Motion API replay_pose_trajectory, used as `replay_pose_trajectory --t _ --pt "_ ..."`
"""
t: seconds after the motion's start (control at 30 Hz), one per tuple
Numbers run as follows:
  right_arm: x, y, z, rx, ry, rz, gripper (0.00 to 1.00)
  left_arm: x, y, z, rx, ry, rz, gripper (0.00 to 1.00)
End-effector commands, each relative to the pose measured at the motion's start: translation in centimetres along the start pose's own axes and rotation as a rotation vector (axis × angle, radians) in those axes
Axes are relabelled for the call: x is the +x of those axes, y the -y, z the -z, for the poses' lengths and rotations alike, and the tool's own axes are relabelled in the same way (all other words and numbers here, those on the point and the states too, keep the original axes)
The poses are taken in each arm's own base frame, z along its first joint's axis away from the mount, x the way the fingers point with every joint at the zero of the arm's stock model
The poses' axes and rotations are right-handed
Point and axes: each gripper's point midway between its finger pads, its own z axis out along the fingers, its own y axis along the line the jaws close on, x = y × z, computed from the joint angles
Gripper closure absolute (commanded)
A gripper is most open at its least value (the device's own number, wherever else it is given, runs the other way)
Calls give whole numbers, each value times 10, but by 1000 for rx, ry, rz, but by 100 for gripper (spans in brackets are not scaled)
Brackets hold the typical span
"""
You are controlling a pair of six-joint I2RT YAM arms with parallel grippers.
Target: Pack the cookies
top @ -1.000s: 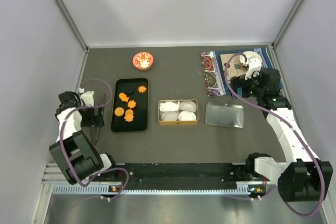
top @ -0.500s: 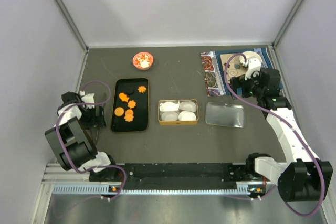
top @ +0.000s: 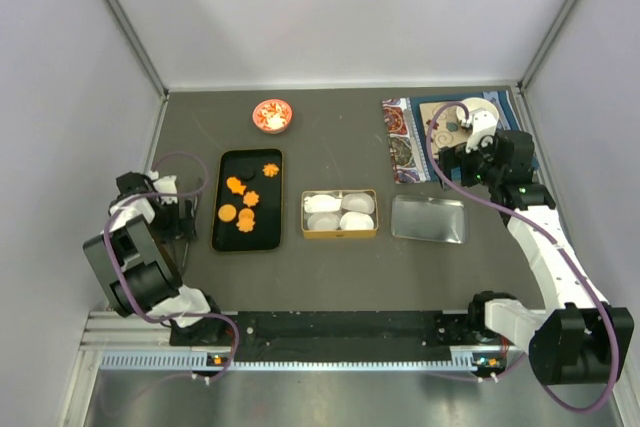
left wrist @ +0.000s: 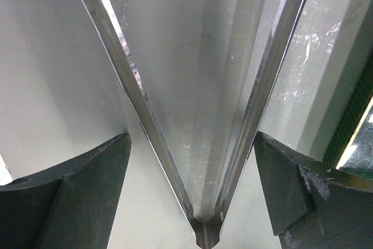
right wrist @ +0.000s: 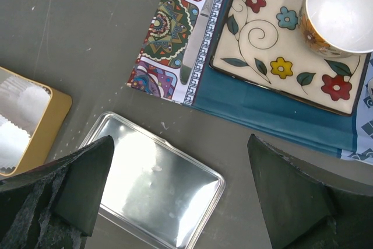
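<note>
Six orange cookies lie flat on the black tray, none yet in the white paper cups of the gold tin just beside it. The left end effector stands wide open and holds nothing. Its camera faces the metal tongs beside the tray, so a swing inward could likely clip the tray's rim and scatter the pieces. The cookies are thin and sit flush, so the fingers may skid over one or chip a scalloped edge. The paper cups look light and could tip on a clumsy drop. The right end effector is also spread wide and empty, above the bench between the silver lid and the placemat. A careless descent could shove the lid.
</note>
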Motion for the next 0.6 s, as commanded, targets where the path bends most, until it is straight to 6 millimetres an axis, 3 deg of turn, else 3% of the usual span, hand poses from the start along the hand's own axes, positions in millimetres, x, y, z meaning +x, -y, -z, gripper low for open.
replay_pose_trajectory --t 0.0,0.57 --pt "-29 4 9 6 80 30 1 -4 -4 -6 -1 2 14 7" --pt "-31 2 11 0 88 33 1 8 -3 -19 -67 -80 -46 11"
